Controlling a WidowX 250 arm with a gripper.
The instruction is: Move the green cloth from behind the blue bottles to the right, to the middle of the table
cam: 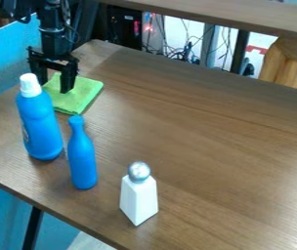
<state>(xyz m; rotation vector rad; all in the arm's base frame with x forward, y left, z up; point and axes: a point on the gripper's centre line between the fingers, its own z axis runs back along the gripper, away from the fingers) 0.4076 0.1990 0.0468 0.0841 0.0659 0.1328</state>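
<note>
One green cloth (84,93) is lying flat on the brown table (203,132), at the view's upper left. Black pincer (53,85) is hanging directly over its upper-left part — its two fingers are standing clearly apart, gripping nothing visible. Contact with the fabric: cannot tell. From the pincer, most of the cloth is spreading toward the view's lower right. The single black arm (52,29) is coming in from the top edge.

Orientation: the cloth is looking roughly square, so no clear long axis is showing; its visible right-hand edge is slanting from upper right to lower left, and one corner is pointing toward the near side of the table.

Neighbours: a white-capped blue bottle (40,124) is standing upright just in front, partly covering the cloth's left side. A slimmer blue bottle (82,161) is standing nearer the camera — a white tapered bottle (138,199) with a silver ball top is standing farther off, well apart.
</note>
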